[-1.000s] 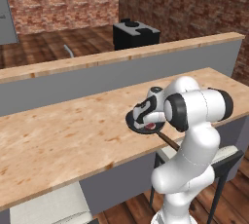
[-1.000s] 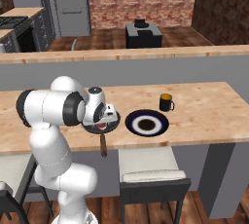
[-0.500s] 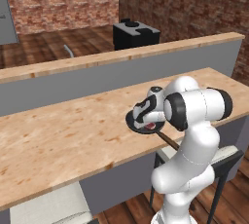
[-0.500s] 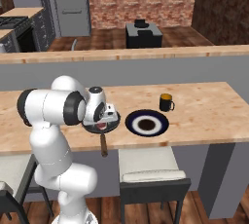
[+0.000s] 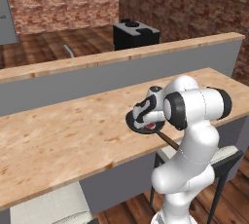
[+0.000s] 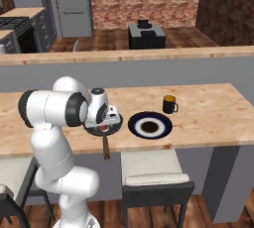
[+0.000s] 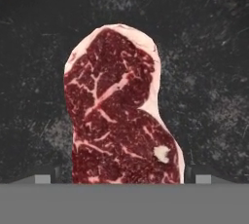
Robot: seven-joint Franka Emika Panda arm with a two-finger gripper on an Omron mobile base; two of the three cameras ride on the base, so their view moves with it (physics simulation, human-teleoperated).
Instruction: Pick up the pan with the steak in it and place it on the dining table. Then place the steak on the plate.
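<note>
— Black pan (image 6: 115,125) with a brown handle, where is it sitting?

— On the dining table (image 6: 208,115), near the front edge, with the handle sticking out over that edge. The plate (image 6: 150,125) lies just beside it, and a dark mug (image 6: 169,104) stands behind the plate.

— And the steak (image 7: 121,111)?

— Lying flat in the pan, red with pale fat along its rim. The hand view looks straight down on it.

— What is the gripper (image 7: 124,178) doing?

— It hangs low over the pan, jaws spread wide, one fingertip (image 7: 43,178) on each side of the meat. Nothing is clamped between them.

— Any contact with the steak?

— Can't tell from these angles.
</note>
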